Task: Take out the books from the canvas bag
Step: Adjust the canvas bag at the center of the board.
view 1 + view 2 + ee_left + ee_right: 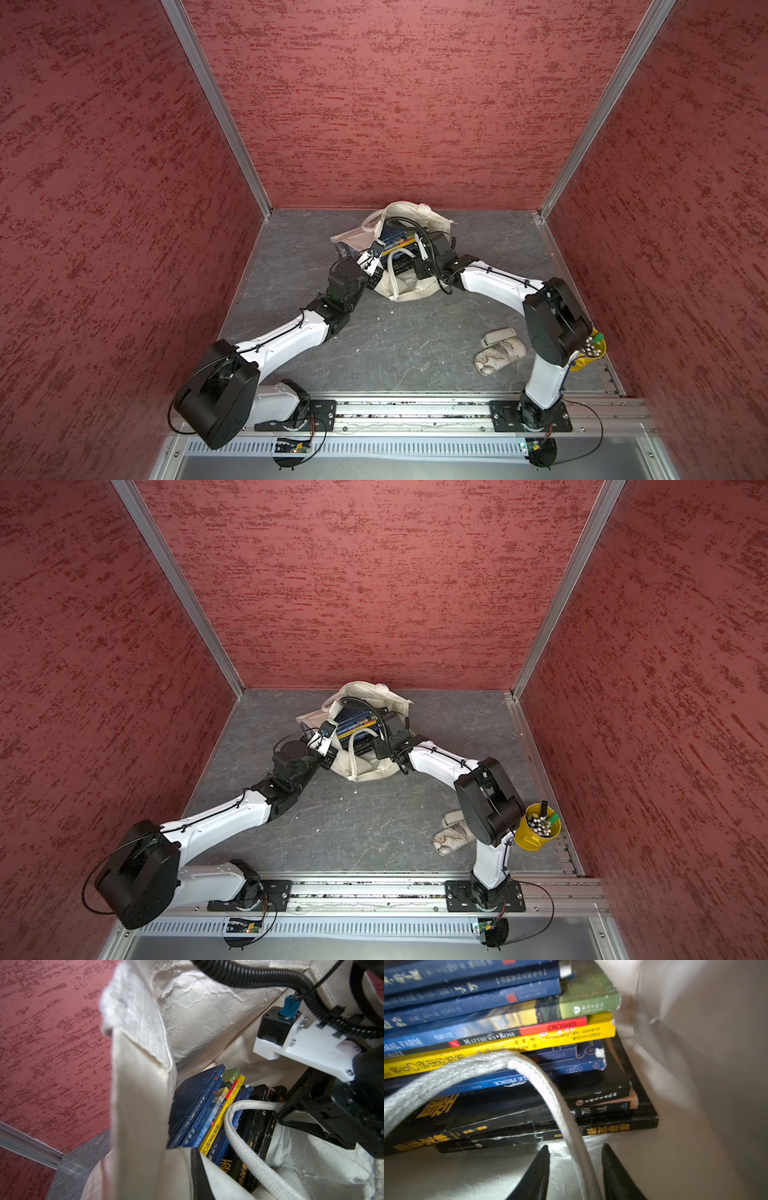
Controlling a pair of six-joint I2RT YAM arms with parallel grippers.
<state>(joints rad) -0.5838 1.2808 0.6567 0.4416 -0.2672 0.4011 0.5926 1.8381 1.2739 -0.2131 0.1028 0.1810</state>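
The cream canvas bag lies at the back middle of the table with its mouth open, as both top views show. Several books stand packed inside it, their dark blue, yellow and black spines showing. My left gripper is shut on the bag's near rim and holds it up. My right gripper reaches into the bag just in front of the black books. Its jaws stand open, and a loop handle runs loosely between them.
A white patterned pouch and a small pale object lie at the front right by the right arm's base. A yellow cup of pens stands at the right edge. Red walls close in three sides.
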